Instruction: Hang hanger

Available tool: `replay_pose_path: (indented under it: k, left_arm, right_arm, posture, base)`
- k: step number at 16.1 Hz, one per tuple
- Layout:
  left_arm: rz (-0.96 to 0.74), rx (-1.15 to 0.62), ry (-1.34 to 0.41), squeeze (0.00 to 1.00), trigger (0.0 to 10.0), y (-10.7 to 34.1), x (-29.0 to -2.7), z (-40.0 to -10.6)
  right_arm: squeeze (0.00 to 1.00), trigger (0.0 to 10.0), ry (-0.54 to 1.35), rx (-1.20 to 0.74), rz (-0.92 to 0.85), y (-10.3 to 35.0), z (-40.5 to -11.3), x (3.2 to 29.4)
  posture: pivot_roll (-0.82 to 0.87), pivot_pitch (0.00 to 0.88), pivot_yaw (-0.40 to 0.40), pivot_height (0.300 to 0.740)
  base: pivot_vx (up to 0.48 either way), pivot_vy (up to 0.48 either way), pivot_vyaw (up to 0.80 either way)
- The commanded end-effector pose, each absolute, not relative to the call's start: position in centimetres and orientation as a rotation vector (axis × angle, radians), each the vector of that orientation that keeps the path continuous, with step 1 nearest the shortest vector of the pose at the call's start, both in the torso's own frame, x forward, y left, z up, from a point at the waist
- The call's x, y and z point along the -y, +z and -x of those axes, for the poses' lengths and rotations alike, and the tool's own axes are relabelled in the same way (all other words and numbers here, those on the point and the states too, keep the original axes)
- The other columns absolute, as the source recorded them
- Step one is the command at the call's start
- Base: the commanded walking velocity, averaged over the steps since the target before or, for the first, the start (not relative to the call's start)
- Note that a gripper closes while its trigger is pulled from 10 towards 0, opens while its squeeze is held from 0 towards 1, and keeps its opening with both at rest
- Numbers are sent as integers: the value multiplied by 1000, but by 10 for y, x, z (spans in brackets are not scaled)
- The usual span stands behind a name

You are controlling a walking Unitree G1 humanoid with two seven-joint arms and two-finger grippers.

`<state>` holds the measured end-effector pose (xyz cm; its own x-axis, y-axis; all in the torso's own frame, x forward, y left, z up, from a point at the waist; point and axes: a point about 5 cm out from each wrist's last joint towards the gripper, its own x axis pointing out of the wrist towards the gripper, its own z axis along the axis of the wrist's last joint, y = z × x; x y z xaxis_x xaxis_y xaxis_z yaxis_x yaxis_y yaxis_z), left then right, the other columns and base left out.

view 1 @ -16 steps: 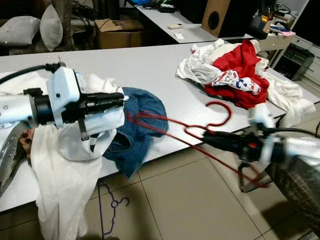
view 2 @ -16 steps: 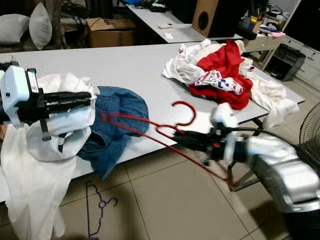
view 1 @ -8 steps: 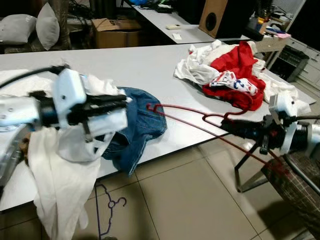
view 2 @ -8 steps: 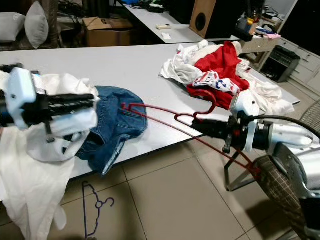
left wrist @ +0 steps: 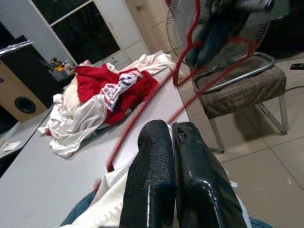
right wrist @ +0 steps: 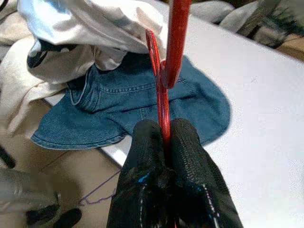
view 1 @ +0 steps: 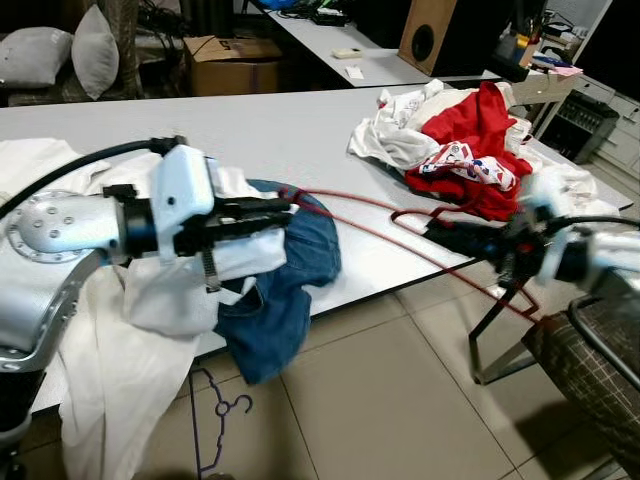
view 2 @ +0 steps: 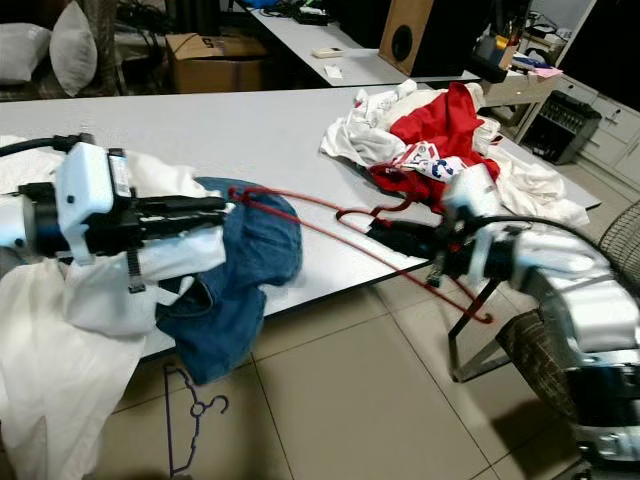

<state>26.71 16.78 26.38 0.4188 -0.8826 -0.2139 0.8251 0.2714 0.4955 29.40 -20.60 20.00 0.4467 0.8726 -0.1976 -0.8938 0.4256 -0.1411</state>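
A red wire hanger [view 1: 372, 224] stretches over the white table [view 1: 260, 130]. My right gripper [view 1: 440, 238] is shut on it near its hook, with the wire pinched between the black fingers [right wrist: 156, 142]. The hanger's far end [view 2: 250, 195] is held above a blue denim garment [view 1: 290, 270] that droops over the table's front edge. My left gripper [view 1: 285, 208] is shut, its tips beside that hanger end. A white garment [view 1: 190, 280] hangs bunched under the left gripper [left wrist: 164, 137].
A heap of red and white clothes [view 1: 470, 150] lies on the table's right end. A purple hanger [view 1: 225, 410] lies on the tiled floor below the table edge. A checked stool [view 1: 590, 370] stands at the right. A cardboard box [view 1: 235, 65] sits behind the table.
The right gripper has moved the hanger a little, and its far end now meets the left gripper's tips. The left gripper moved right, and the denim now hangs lower off the edge.
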Motion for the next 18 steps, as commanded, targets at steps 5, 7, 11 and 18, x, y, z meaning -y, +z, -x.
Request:
replay_pose_path:
  k: [5, 7, 11, 18]
  left_arm:
    - [-591, 152, -1215, 0, 0, 271, -149, -265]
    - [-585, 152, -1233, 0, 0, 271, -145, -264]
    - [-583, 162, -1234, 0, 0, 272, -141, -267]
    - [-570, 159, -1270, 0, 0, 266, -132, -269]
  right_arm:
    - [0, 10000, 1135, -98, 273, 191, -321, 185]
    - [0, 10000, 1146, -98, 272, 190, -327, 181]
    - [0, 10000, 1182, -130, 312, 183, -332, 176]
    - [0, 10000, 1113, -100, 277, 184, -358, 156]
  posture:
    - [23, 0, -134, 740]
    - [25, 0, -139, 740]
    - [17, 0, -140, 740]
    - [19, 0, -151, 740]
  base:
    - [0, 0, 0]
    - [0, 0, 0]
    - [0, 0, 0]
    - [0, 0, 0]
